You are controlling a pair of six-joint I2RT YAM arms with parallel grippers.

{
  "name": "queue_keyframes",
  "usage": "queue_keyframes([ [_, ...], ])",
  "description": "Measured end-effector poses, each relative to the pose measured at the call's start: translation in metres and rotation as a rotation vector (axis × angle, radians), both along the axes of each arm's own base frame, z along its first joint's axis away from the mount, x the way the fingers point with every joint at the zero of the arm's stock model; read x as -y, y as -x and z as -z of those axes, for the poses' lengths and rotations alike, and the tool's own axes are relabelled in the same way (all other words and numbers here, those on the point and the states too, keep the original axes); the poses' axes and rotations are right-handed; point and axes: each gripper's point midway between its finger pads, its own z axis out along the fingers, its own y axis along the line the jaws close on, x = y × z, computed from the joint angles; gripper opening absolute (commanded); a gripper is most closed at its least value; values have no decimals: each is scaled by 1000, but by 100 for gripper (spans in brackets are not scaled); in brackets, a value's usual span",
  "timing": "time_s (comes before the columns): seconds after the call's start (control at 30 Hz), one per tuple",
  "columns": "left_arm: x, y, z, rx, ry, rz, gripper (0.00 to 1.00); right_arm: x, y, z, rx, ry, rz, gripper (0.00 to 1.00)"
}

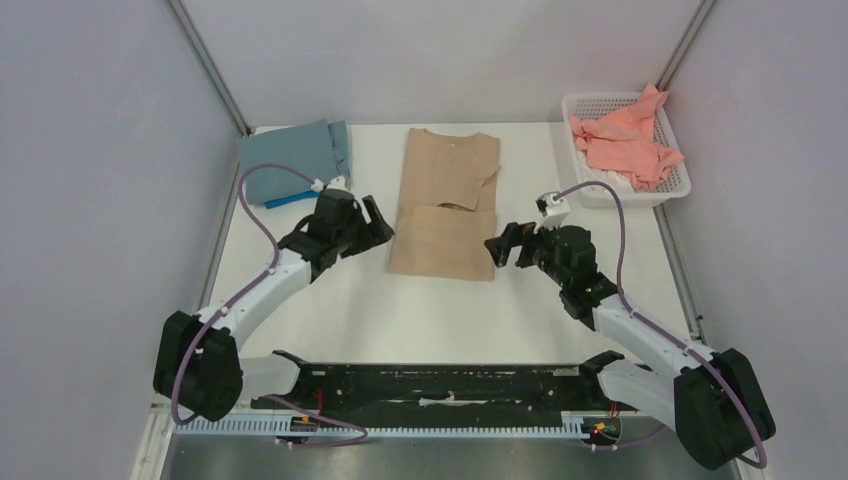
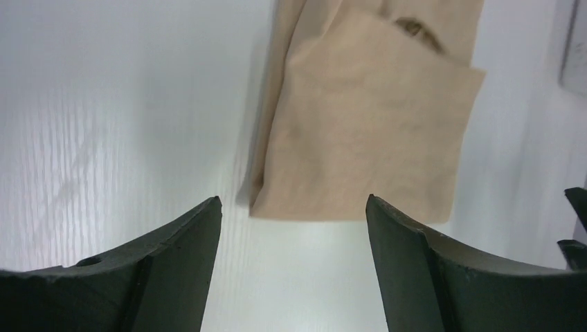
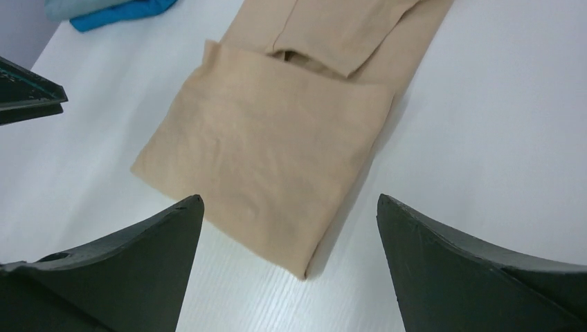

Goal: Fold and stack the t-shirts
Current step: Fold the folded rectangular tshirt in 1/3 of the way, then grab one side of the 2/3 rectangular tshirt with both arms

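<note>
Beige t-shirt (image 1: 447, 170) lies flat mid-table (image 1: 440, 320), sleeves tucked in. Its near end is doubled back over the body, so the folded edge faces the arms. Left gripper (image 1: 378, 222) sits just off the shirt's left edge and right gripper (image 1: 503, 248) just off its right edge, both with jaws wide apart and holding nothing. Folded grey-blue t-shirt (image 1: 293, 160) lies far left, a bright blue t-shirt (image 1: 283, 202) apparently beneath it; salmon-pink t-shirts (image 1: 625, 145) are heaped in the white basket (image 1: 650, 197) far right.
</note>
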Motion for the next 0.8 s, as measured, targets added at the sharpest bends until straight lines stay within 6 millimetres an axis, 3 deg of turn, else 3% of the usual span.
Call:
queue_keyframes([
  [0.17,-14,58,65,-147,9,6,83,-2,36,38,-89,-25,-73,98],
  [0.27,-17,74,85,-205,14,7,83,-3,42,53,-142,-29,-85,98],
  [0.4,-4,67,87,-204,65,32,81,-13,43,63,-186,-19,-118,98],
  [0.6,11,59,116,-289,88,49,64,-21,51,81,-258,-18,-126,98],
  [0.8,26,43,119,-276,134,74,46,-15,57,101,-326,-18,-83,98],
])
